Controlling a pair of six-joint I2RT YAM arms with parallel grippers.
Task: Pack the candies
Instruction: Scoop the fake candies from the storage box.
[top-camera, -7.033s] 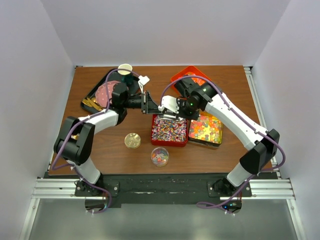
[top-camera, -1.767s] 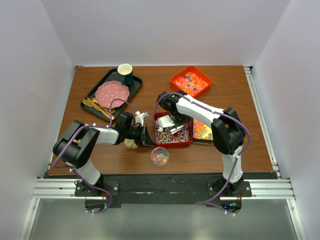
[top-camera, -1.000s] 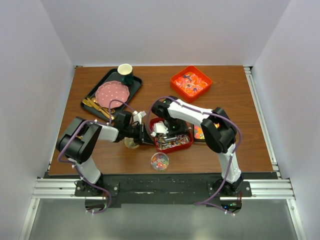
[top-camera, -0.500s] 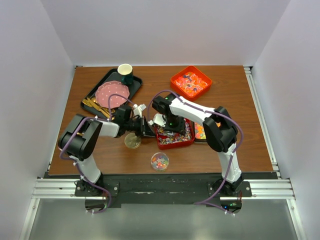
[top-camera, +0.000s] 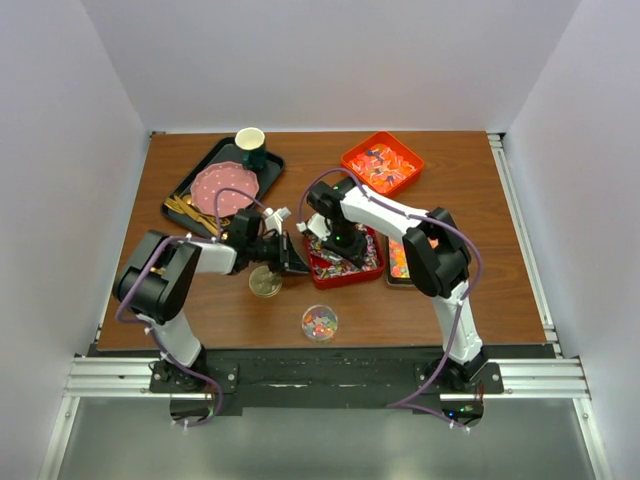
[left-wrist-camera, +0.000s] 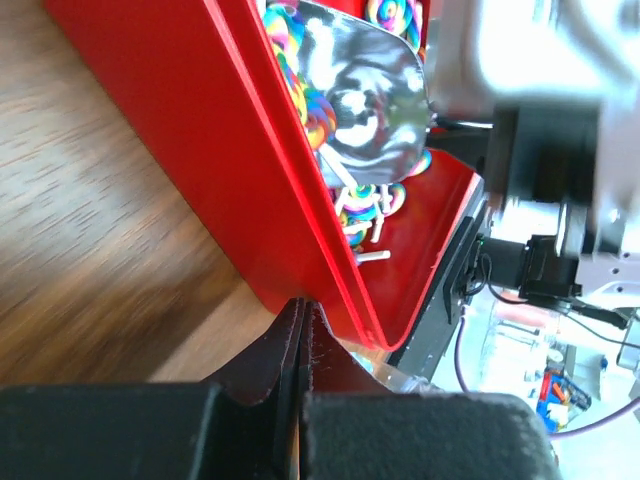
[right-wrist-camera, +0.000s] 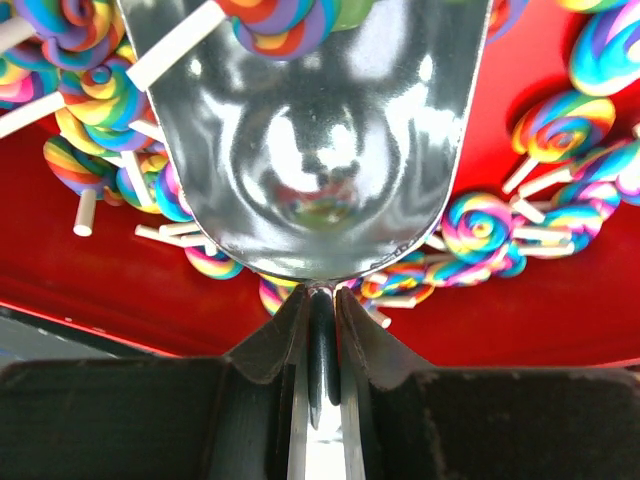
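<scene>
Two arms, same build.

- Left white-and-black jointed arm (top-camera: 212, 258) and right white-and-black jointed arm (top-camera: 378, 208): rounded white link shells, black cylindrical joint housings.
- Thin purple cable (top-camera: 412, 408) loops loosely along each arm, link to link, and trails at the black base plate (top-camera: 440, 378).
- Left gripper (left-wrist-camera: 303, 312) and right gripper (right-wrist-camera: 320, 296): matte black fingers, broad at the root, tapering to thin wedge tips.
- The right gripper's housing is pale grey-white.

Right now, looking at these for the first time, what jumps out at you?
The shiny silver scoop stands out first, clamped in the right gripper and dipped among rainbow swirl lollipops in the red tray at mid-table. Beside it, the left gripper is closed at that tray's left rim, so both arms crowd one spot.
</scene>
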